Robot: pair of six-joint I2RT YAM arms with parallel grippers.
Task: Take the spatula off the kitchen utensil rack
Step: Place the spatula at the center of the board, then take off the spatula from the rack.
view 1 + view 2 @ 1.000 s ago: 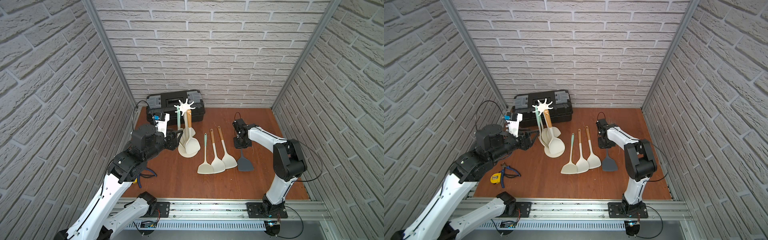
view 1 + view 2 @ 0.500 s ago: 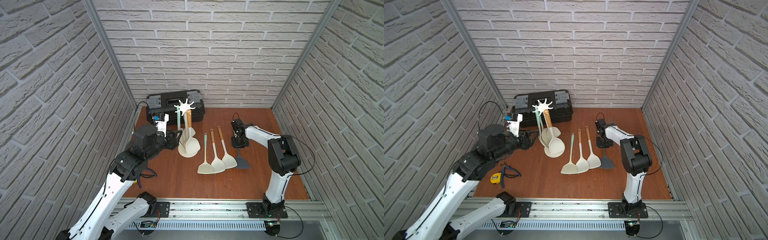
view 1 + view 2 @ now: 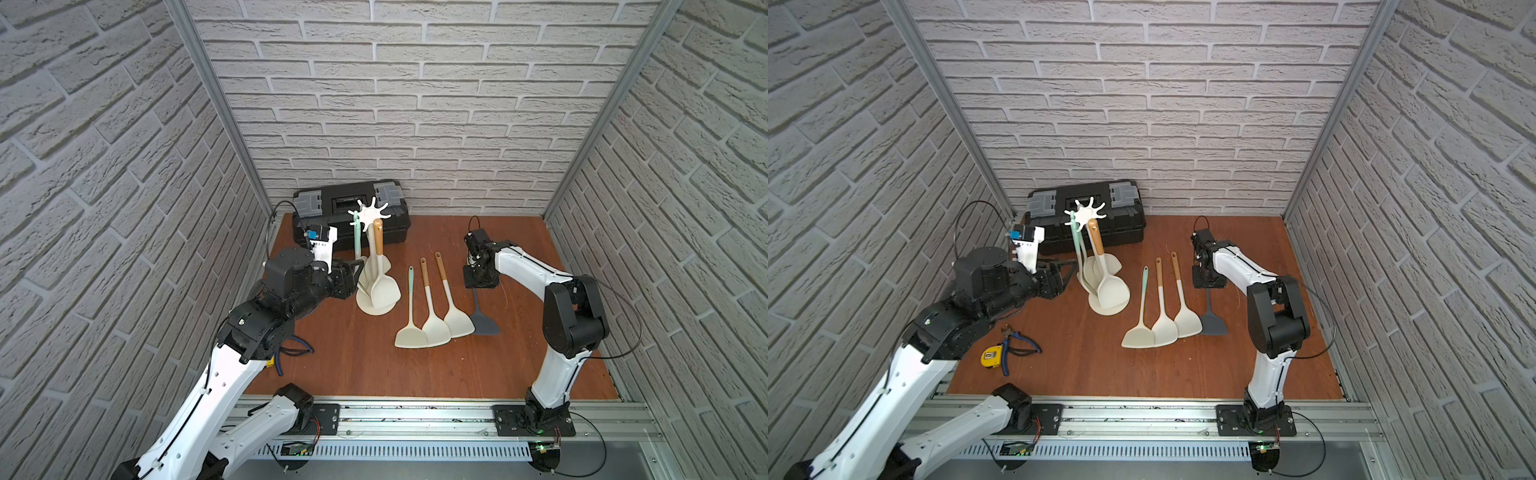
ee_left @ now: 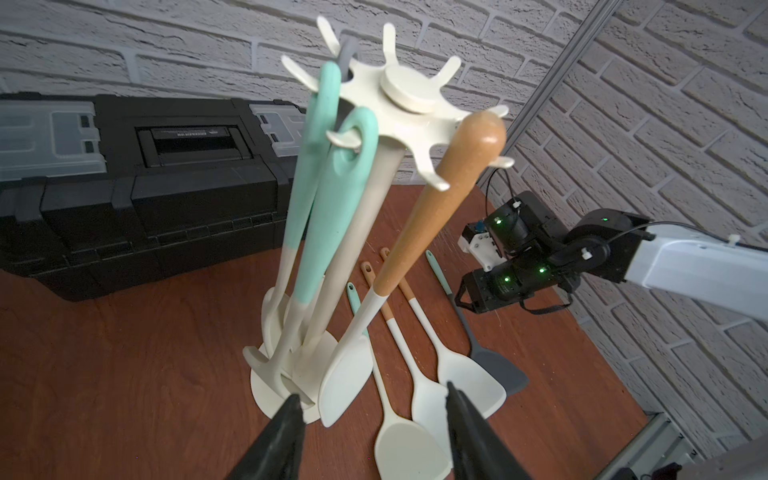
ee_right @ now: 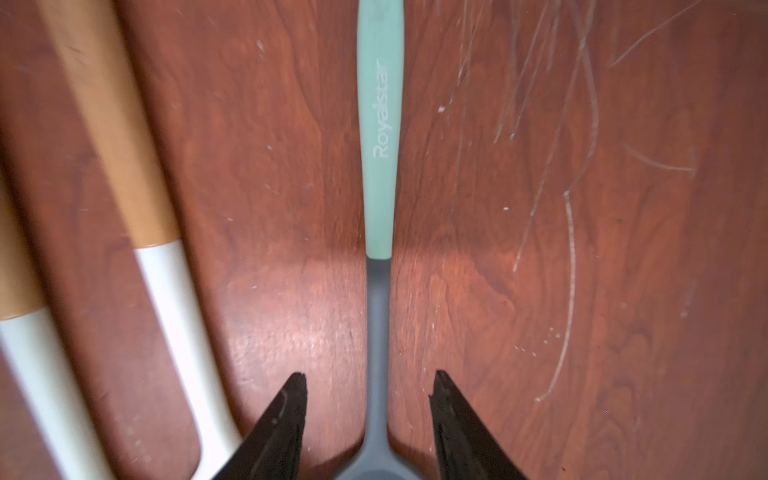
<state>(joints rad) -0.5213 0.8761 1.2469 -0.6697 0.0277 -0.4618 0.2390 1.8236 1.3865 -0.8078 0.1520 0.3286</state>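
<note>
The cream-white kitchen utensil rack (image 3: 371, 212) (image 3: 1086, 214) (image 4: 405, 97) stands in front of the toolbox. A brown-handled spatula (image 3: 379, 266) (image 4: 419, 224) and mint-handled utensils (image 4: 328, 208) hang from its prongs. My left gripper (image 3: 353, 271) (image 4: 372, 399) is open, high beside the rack, holding nothing. A grey spatula with a mint handle (image 3: 484, 322) (image 3: 1213, 322) (image 5: 377, 316) lies flat on the table. My right gripper (image 3: 480, 279) (image 5: 368, 380) hovers over its neck, open, with a finger on each side and gaps to both.
Three cream spatulas (image 3: 432, 328) (image 3: 1158, 328) lie side by side between the rack and the grey one. A black toolbox (image 3: 349, 208) sits against the back wall. A yellow tape measure (image 3: 990, 357) and blue pliers (image 3: 1017, 345) lie at the front left.
My right gripper has opened from shut and let go of the grey spatula, which now rests on the table. Its arm moved slightly. The left arm barely moved.
</note>
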